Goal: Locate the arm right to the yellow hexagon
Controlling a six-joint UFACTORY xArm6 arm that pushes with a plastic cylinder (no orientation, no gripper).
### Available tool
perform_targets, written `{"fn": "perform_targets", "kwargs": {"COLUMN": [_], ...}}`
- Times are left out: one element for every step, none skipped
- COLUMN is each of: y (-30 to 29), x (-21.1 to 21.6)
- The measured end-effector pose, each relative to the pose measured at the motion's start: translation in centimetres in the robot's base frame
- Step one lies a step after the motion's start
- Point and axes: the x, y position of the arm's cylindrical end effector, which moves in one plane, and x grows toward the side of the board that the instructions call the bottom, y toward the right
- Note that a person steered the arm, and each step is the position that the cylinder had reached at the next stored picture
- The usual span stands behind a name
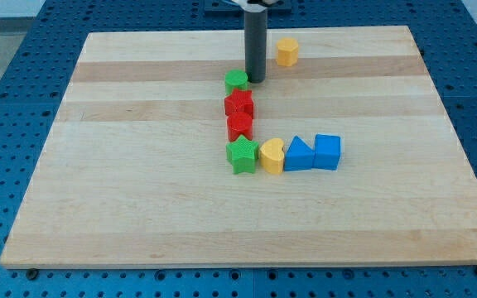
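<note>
Camera view shows my tip (256,80), a bare rod holding nothing, left of the yellow hexagon (286,51) and touching the green block (237,81).

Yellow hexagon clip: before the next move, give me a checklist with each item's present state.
1. My tip visible: ok.
2. Yellow hexagon in view, standing apart from other blocks: ok.
3. Tip at the hexagon's right: not ok; it is to its left and lower in the view.
4. Tip clear of the green block: cannot tell; they look adjacent.
5. Wooden board bare right of the hexagon: ok.
</note>
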Motion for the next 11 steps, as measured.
{"fn": "perform_targets", "kwargs": {"y": [1.6,3.6,5.5,7.3,8.0,8.0,8.0,8.1,9.2,9.4,9.4], "x": [0.0,0.5,1.3,1.6,1.6,0.5,-1.5,-3.3,-3.8,-5.3,-6.7]}}
